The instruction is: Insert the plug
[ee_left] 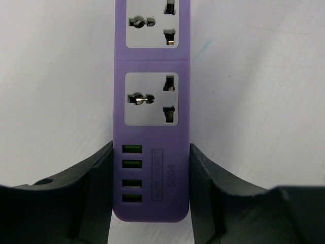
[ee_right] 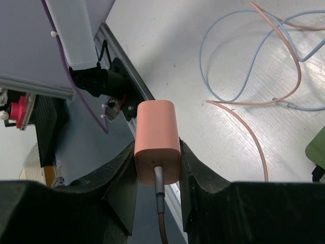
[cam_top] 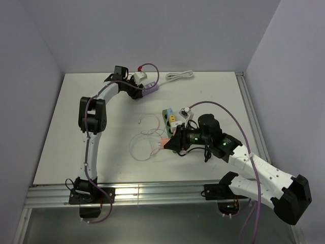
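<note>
Right gripper [ee_right: 157,170]: fingers pinching a salmon-pink plug [ee_right: 156,137] by its two sides, with its cable running back between them. Left gripper [ee_left: 151,175]: fingers pressed on both long sides of a purple power strip [ee_left: 152,61], at the end with four USB ports; two sockets face up beyond them.

Surface: white table [cam_top: 91,127], with a metal rail [cam_top: 152,192] along its near edge. Pale lavender walls [cam_top: 152,30] on the left, far and right sides.

Also on the table: a green power strip [cam_top: 171,121] at centre, thin looped cables [cam_top: 144,145] just left of it, and a coiled white cable [cam_top: 180,75] at the far edge.

Hidden or unclear: the plug's prongs are not visible in the right wrist view. The purple strip's far end is cut off in the left wrist view.

Pose: the left arm rises from the near left, bends at the elbow, and reaches to the far centre. The right arm stretches from the near right toward the centre, and holds the plug just near of the green strip, over the loops.
</note>
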Available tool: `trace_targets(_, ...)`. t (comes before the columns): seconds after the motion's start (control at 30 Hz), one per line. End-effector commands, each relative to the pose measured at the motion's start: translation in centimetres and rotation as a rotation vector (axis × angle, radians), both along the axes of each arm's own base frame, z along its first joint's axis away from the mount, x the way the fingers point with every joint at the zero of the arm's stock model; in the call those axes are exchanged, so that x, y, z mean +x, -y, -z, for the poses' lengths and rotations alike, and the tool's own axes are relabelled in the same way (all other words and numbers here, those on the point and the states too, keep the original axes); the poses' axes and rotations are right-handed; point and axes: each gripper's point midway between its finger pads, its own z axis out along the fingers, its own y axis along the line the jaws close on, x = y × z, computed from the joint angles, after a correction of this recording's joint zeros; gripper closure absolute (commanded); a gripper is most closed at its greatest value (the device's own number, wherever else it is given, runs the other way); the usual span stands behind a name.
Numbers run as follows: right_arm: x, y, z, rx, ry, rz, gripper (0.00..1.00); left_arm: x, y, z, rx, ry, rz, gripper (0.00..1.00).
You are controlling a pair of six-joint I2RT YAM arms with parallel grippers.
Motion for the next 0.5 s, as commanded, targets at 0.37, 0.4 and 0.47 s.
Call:
trace_targets(0.37,0.3,1.5,-1.3,0.03,0.117,0.066,1.0,-11.2,-8.2,-4.0,-0.283,-0.489,-0.718,1.0)
trace_targets(0.4,0.2,1.5,-1.6,0.035,0.122,0.058,1.0,-12.6,-8.4,-4.4,-0.303,-0.494,-0.757,1.0)
trace_targets(0.47,0.2,1.6,-1.3,0.024,0.112,0.058,1.0,-15.6,-8.6,-3.0,-0.322,-0.591,-0.857,1.0)
